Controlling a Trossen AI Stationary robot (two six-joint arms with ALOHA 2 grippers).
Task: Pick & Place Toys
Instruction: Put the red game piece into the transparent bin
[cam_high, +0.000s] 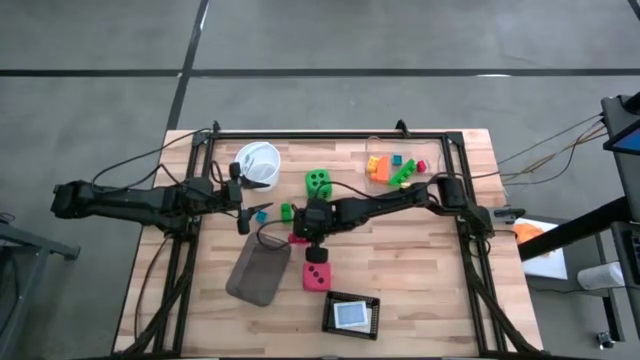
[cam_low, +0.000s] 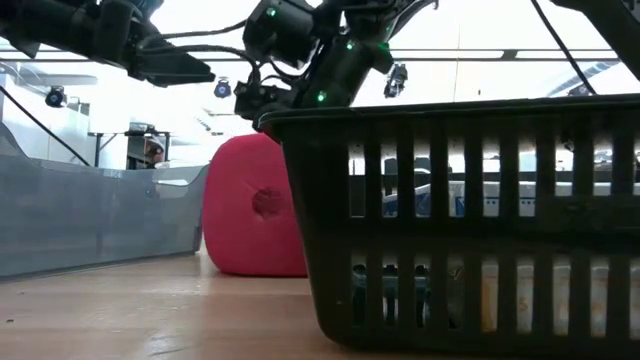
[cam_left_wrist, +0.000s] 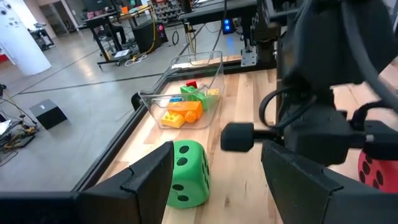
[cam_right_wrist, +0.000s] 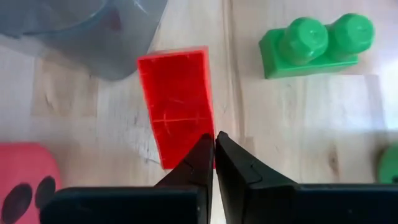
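Note:
My right gripper (cam_high: 303, 236) reaches from the right to the table's middle and points steeply down, shut on nothing just over a flat red brick (cam_right_wrist: 177, 102). A green brick (cam_right_wrist: 317, 43) lies beside it on the wood. A green die (cam_high: 318, 182) sits farther back and a pink-red die (cam_high: 317, 276) nearer the front. More bricks lie in the clear box (cam_high: 395, 168) at the back right. My left gripper (cam_high: 245, 212) hovers open left of the middle, with nothing between its fingers (cam_left_wrist: 149, 180). My right gripper is over the red brick's edge near one corner (cam_right_wrist: 206, 138), with nothing between its two fingertips. The fingers come from above, slanting down from the table's right. The brick shows its broad flat face, turned a little askew. It rests on the wood.
A grey tray (cam_high: 258, 272) lies at the front left, close to the red brick. A white bowl (cam_high: 258, 165) stands at the back left. A black basket (cam_high: 352, 315) sits near the front edge. A small blue brick (cam_high: 262, 214) lies by my left gripper.

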